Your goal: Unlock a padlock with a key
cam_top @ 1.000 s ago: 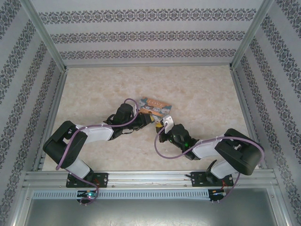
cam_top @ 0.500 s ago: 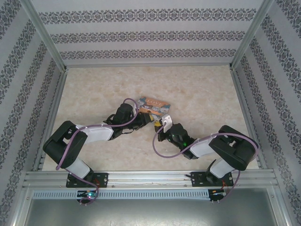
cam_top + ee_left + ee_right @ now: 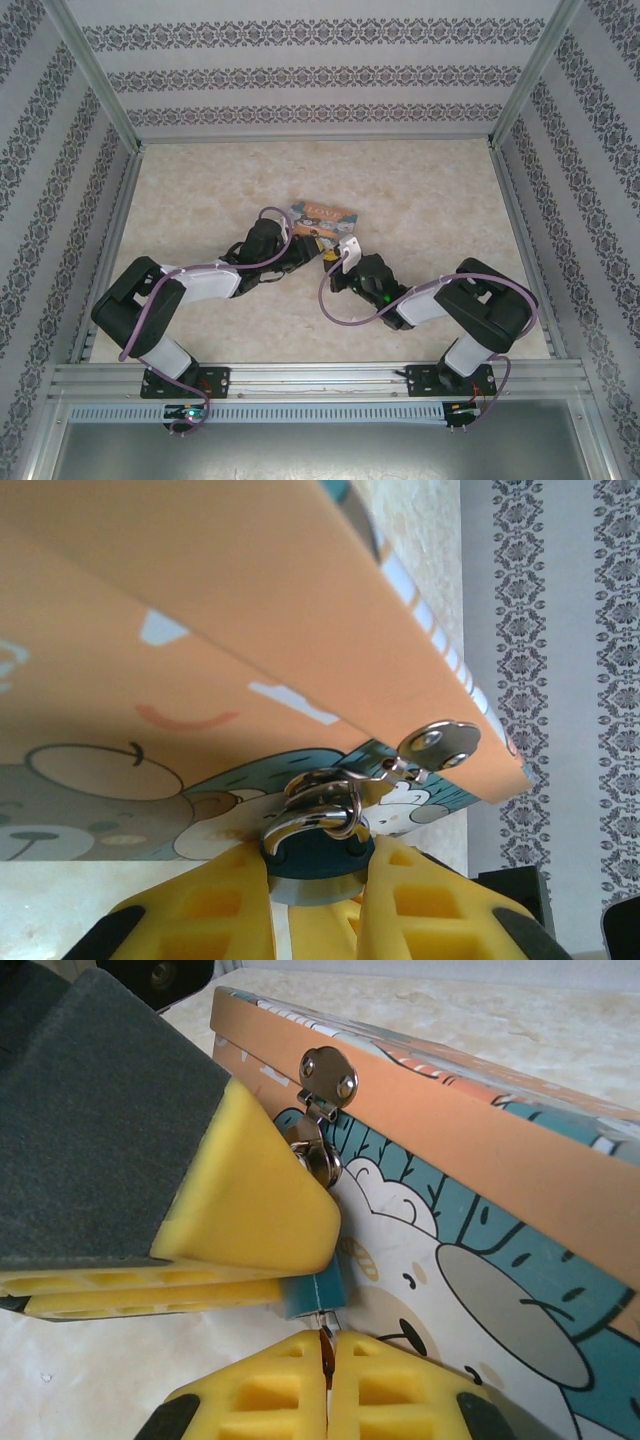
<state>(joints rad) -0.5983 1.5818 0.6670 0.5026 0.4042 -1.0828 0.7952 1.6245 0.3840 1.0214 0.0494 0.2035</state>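
The padlock (image 3: 318,858) has a small teal body and a silvery shackle (image 3: 318,815) hooked through the hasp ring of the orange box (image 3: 200,630). My left gripper (image 3: 315,870) is shut on the padlock body, one yellow pad on each side. In the right wrist view the padlock (image 3: 318,1295) pokes out under the left gripper's finger (image 3: 240,1210). My right gripper (image 3: 328,1355) is shut on the key (image 3: 325,1345), whose tip meets the padlock's underside. From above, both grippers, left (image 3: 308,254) and right (image 3: 340,262), meet at the box's near edge.
The orange cartoon box (image 3: 322,220) lies mid-table, its round metal hasp plate (image 3: 328,1075) on the lid edge. Patterned walls and metal frame rails (image 3: 110,260) close in the table on three sides. A purple cable (image 3: 335,300) loops beside the right wrist.
The right arm has swung left and pushed its gripper slightly towards the box. The left gripper and the box have shifted slightly too.
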